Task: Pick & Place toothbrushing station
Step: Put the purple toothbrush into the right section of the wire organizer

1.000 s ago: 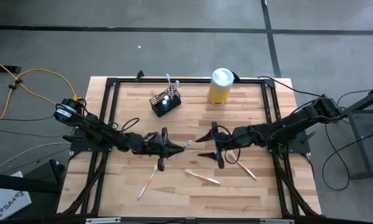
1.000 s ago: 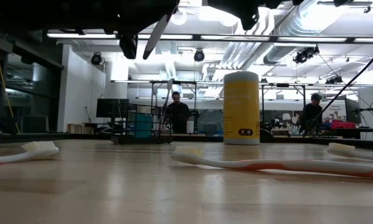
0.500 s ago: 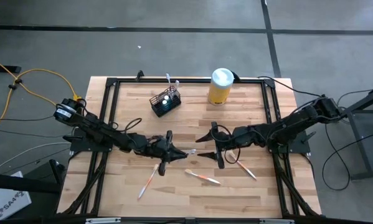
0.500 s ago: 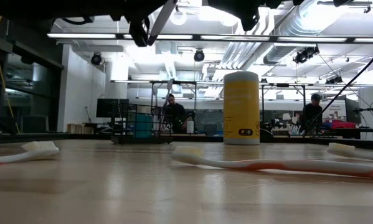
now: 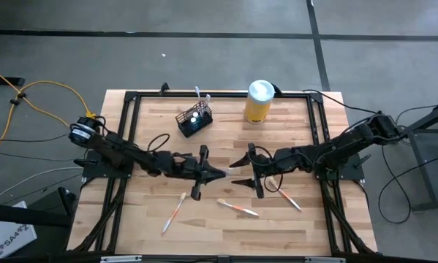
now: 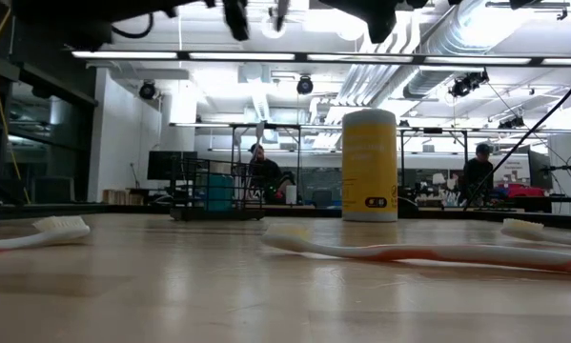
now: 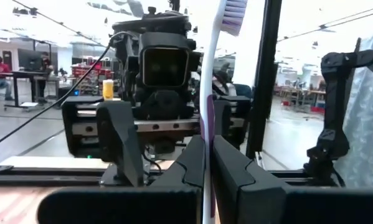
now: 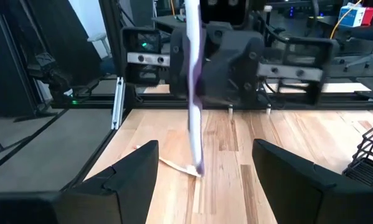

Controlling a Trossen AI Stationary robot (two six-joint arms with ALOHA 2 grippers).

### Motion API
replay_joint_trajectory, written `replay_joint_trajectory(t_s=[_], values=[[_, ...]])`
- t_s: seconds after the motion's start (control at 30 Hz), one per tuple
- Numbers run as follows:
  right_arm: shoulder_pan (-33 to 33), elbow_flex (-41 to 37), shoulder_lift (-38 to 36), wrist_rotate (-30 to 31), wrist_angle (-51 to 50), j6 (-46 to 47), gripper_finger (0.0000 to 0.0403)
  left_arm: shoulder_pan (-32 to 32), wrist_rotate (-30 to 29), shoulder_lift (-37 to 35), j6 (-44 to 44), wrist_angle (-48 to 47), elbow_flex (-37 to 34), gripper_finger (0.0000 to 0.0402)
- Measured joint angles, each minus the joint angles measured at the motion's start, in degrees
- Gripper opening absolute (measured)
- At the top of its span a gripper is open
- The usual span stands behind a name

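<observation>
My left gripper (image 5: 216, 173) hangs over the table's middle, shut on a white and purple toothbrush (image 7: 206, 106) that stands upright, bristle head (image 7: 233, 12) up. My right gripper (image 5: 235, 172) faces it from the table's right, open, its fingers (image 8: 131, 174) standing wide on either side just short of the brush (image 8: 193, 93). The toothbrushing station, a black wire-mesh holder (image 5: 194, 120), stands on its base at the far left of the middle with a brush in it; in the low view the holder (image 6: 216, 186) shows left of the canister. My left gripper pinches the toothbrush's handle (image 7: 205, 146) between its two fingers (image 7: 189, 168), at about mid-length. The fingers come nearly level from the table's left and lie across the handle. The brush is lifted clear and stands upright, its lower end (image 8: 198, 169) hanging above the wood.
A yellow canister with a white lid (image 5: 259, 101) stands at the far middle. Three toothbrushes lie on the near half of the table (image 5: 173, 212), (image 5: 238, 209), (image 5: 288, 199). A black frame (image 5: 128, 131) borders the tabletop. People work in the room behind.
My left gripper has risen and gone toward the table's right, closer to my right gripper, rolling as it went. The toothbrush in it has turned from slanting to upright and has climbed almost out of the low view.
</observation>
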Motion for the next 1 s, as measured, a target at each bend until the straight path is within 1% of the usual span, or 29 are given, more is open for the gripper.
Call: replay_joint_trajectory(t_s=[0.17,0.27,0.73,0.83,1.0], values=[[0.00,0.00,0.00,-0.02,0.08,-0.03,0.0252,2.51,5.50,5.32,-0.08,0.29,5.93,0.0003],[0.00,0.00,0.00,-0.02,-0.02,-0.01,0.0252,3.01,6.26,7.07,0.00,-0.29,8.41,0.0003],[0.87,0.00,0.00,0.27,-0.86,0.81,0.0251,2.66,6.35,7.09,1.53,0.85,8.75,0.0003],[0.87,0.00,0.00,0.25,-0.88,0.90,0.0241,2.68,6.20,7.04,1.98,1.70,8.77,0.0003],[0.87,0.00,0.00,0.09,-0.56,0.86,0.0208,2.70,6.22,7.04,3.24,2.40,8.79,0.0003]])
